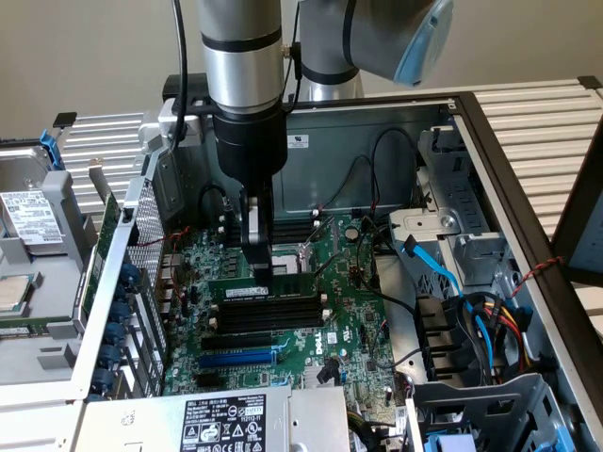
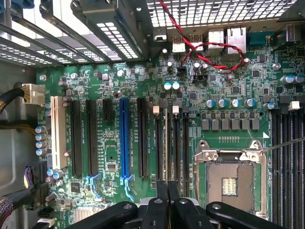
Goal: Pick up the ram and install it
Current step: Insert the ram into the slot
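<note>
The ram (image 1: 283,291) is a thin green stick with a white label. It is held on edge above the memory slots, on the green motherboard (image 1: 353,330). My gripper (image 1: 261,275) comes straight down onto the stick's top edge, at about its middle in the exterior view. In the wrist view the black fingers (image 2: 162,195) press close together, and the ram (image 2: 165,152) shows edge-on as a thin line running away from them between black slots. The gripper (image 2: 167,188) is shut on the ram.
Empty black memory slots (image 1: 268,315) and a blue slot (image 1: 240,359) lie just in front of the ram. The case wall (image 1: 377,151), blue cables (image 1: 433,268) and a drive cage (image 1: 471,254) crowd the exterior view's right. A red-black twisted wire (image 2: 200,47) crosses the board.
</note>
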